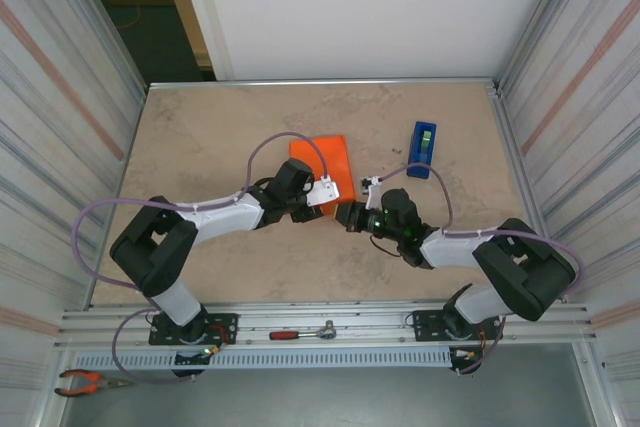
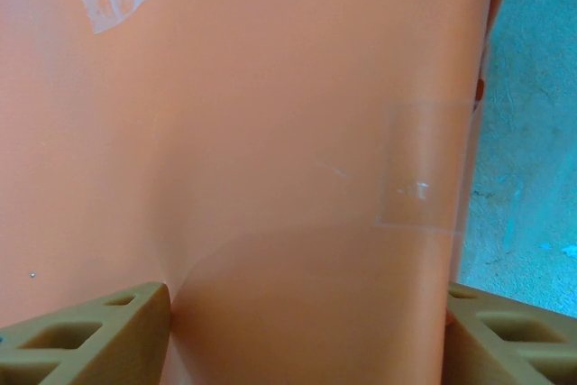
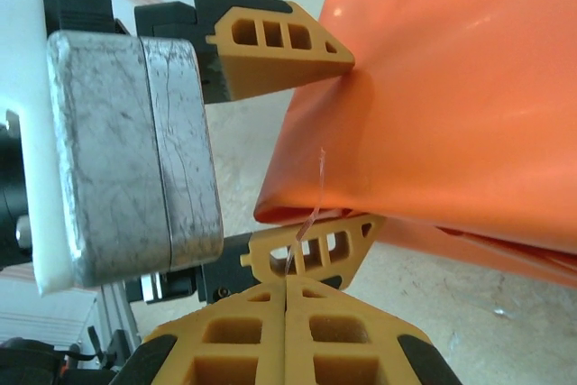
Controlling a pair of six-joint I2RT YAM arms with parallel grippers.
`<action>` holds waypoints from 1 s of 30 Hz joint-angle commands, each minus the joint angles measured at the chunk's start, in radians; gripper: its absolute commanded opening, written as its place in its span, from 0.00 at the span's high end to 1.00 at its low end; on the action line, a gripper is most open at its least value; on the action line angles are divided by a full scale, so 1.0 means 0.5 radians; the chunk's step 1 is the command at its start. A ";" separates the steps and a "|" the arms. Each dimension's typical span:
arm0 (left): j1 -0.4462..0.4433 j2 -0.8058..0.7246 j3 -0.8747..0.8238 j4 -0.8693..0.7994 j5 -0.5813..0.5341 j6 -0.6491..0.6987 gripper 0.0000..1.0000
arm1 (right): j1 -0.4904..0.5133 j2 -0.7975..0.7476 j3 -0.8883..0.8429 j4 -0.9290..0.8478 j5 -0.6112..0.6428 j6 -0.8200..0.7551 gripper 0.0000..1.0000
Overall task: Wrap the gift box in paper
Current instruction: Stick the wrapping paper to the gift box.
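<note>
Nearby, tape dispenser (image 1: 422,150) right of gift box (image 1: 325,160)

Table (image 1: 220,127): tan, mottled top. Blue tape dispenser (image 1: 422,148) upright on it, toward the far right. Ratchet (image 1: 303,332), red handle: well nearer than the dispenser and to its left, lying on the metal rail. Pliers (image 1: 88,382), orange grips: nearer again, far left of the dispenser, below the rail.
</note>
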 commanded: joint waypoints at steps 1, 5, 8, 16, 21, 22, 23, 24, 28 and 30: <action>-0.018 0.023 -0.039 -0.127 0.036 0.013 0.31 | 0.015 0.060 0.053 0.048 0.040 -0.040 1.00; -0.016 0.020 -0.043 -0.128 0.036 0.013 0.31 | 0.005 0.140 0.068 0.104 0.042 -0.023 1.00; -0.022 0.019 -0.046 -0.128 0.037 0.012 0.31 | -0.008 0.209 0.061 0.165 0.040 0.001 1.00; -0.025 0.015 -0.051 -0.128 0.037 0.013 0.31 | -0.045 0.381 0.061 0.352 0.007 0.075 1.00; -0.025 0.019 -0.050 -0.126 0.035 0.016 0.31 | -0.049 0.418 0.064 0.384 0.005 0.088 1.00; -0.025 0.019 -0.048 -0.127 0.034 0.015 0.31 | -0.050 0.425 0.070 0.386 0.007 0.090 1.00; -0.025 0.019 -0.050 -0.128 0.036 0.014 0.31 | -0.052 0.430 0.071 0.393 0.006 0.090 1.00; -0.025 0.019 -0.051 -0.128 0.035 0.017 0.31 | -0.055 0.439 0.074 0.399 0.004 0.094 1.00; -0.028 0.022 -0.049 -0.127 0.031 0.019 0.31 | -0.065 0.471 0.082 0.432 -0.009 0.112 1.00; -0.028 0.022 -0.051 -0.128 0.030 0.019 0.31 | -0.075 0.493 0.089 0.453 -0.020 0.123 1.00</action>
